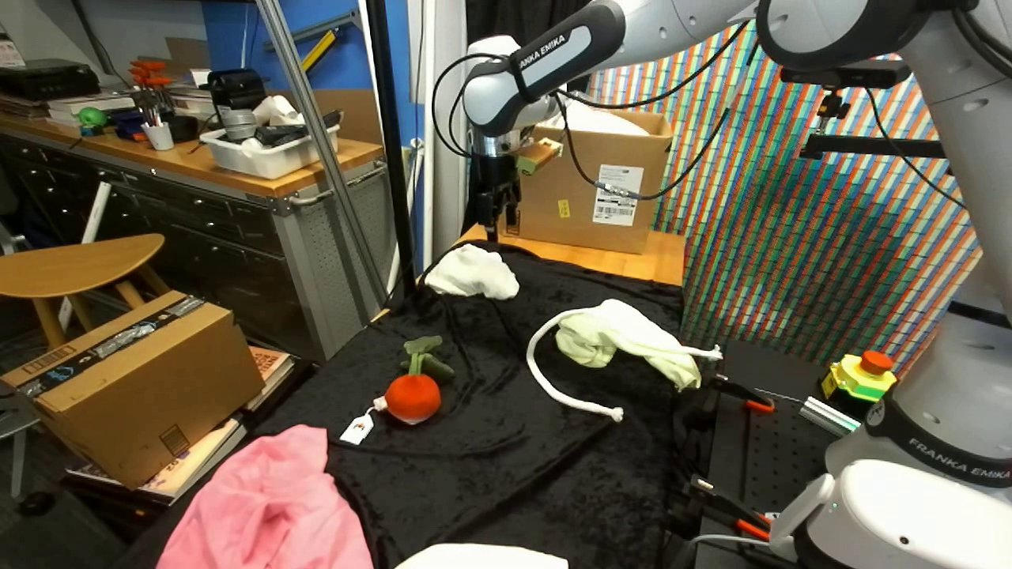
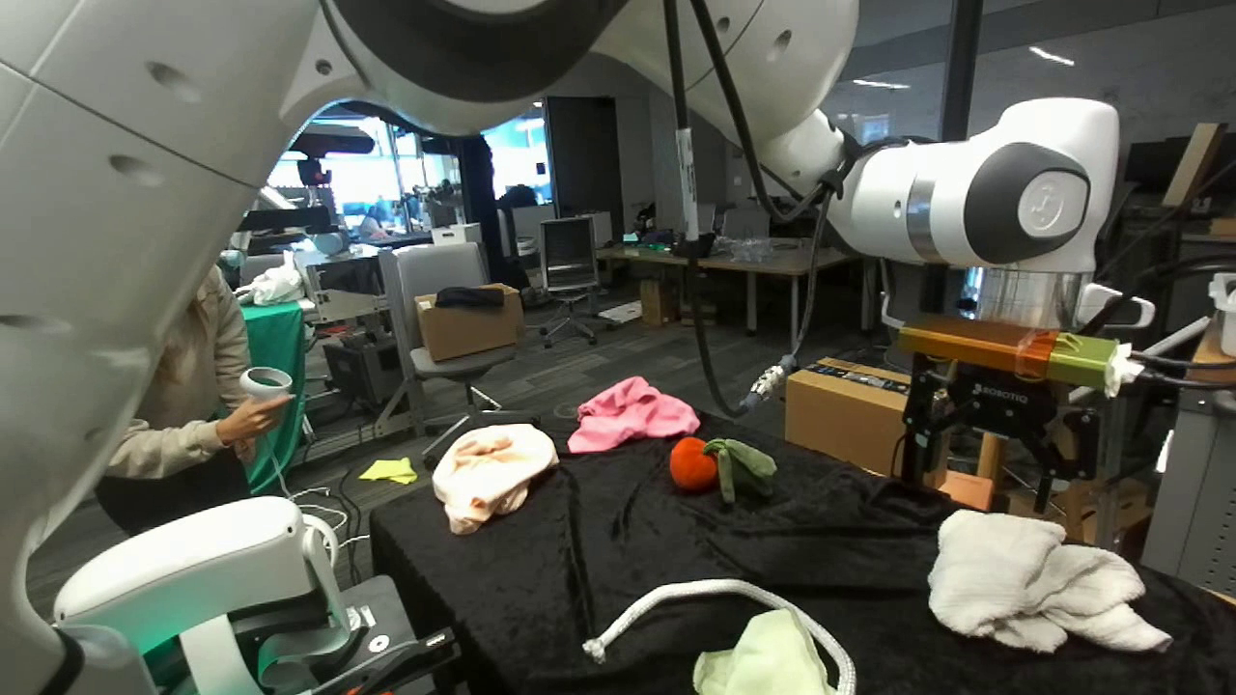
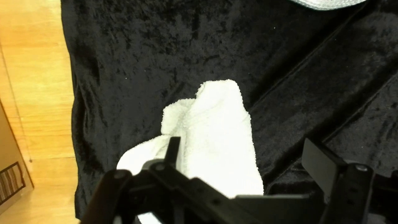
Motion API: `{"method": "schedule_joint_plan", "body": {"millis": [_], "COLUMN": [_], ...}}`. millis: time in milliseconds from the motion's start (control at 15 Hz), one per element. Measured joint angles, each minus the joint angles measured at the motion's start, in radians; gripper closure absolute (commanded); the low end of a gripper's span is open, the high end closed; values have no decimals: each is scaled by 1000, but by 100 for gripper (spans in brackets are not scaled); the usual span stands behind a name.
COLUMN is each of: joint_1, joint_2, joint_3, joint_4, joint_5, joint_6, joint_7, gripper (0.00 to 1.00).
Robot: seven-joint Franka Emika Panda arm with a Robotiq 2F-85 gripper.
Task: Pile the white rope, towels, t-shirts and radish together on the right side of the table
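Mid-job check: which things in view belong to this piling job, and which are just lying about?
Part of the job:
white rope
white towel
radish
pink cloth
peach cloth
pale green cloth
(the last three likely t-shirts or towels)

Just lying about:
white bin
taped cardboard box
large labelled box
yellow cloth, probably

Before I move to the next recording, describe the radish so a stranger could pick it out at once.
In both exterior views, start from the big black table cover. On it, between the pink cloth and the white towel, sits the radish. Unlike those two limp neighbours, it has a round, orange-red body with green leaves.
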Motion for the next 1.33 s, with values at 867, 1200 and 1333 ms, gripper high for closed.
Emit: {"method": "schedule_joint_plan", "body": {"millis": [867, 1200, 1333], "joint_1": [-13, -14, -13], "joint_2": [123, 164, 178], "joint_3": [15, 5, -8], "joint_4": [-19, -19, -19], "joint_5": [1, 1, 1], "joint_6": [221, 351, 400], "joint_7": [36, 141, 188], "gripper": [0, 0, 0]}}
